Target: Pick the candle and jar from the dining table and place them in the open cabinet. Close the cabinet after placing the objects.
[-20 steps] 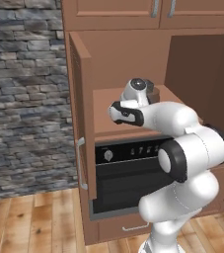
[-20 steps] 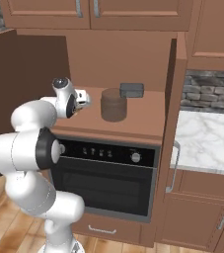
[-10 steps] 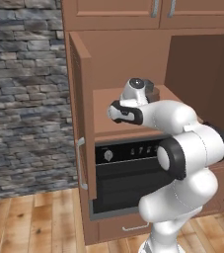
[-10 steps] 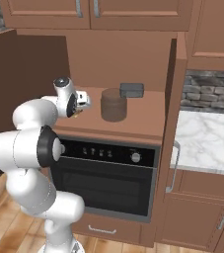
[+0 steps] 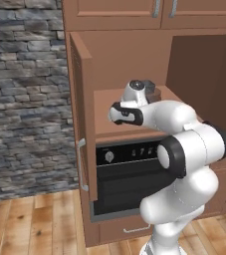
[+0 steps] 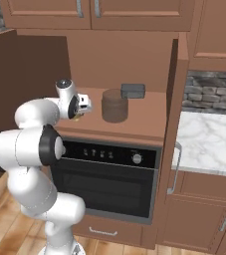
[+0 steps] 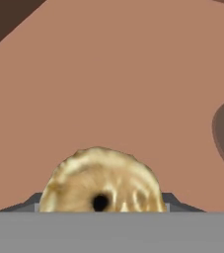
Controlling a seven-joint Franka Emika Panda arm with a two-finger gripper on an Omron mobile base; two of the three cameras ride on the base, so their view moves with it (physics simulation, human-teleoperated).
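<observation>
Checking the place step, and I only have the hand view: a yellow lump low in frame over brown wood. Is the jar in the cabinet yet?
Observer: Yes. The jar stands upright on the cabinet shelf, above the oven.
Operator: Where is the hand relative to it?
Observer: The gripper is over the same shelf, left of the jar in the right base view and clear of it.
Operator: Anything else on that shelf?
Observer: A small dark grey block sits behind the jar, near the back wall.
Operator: Doors?
Observer: Both are open, including the right door.
</observation>
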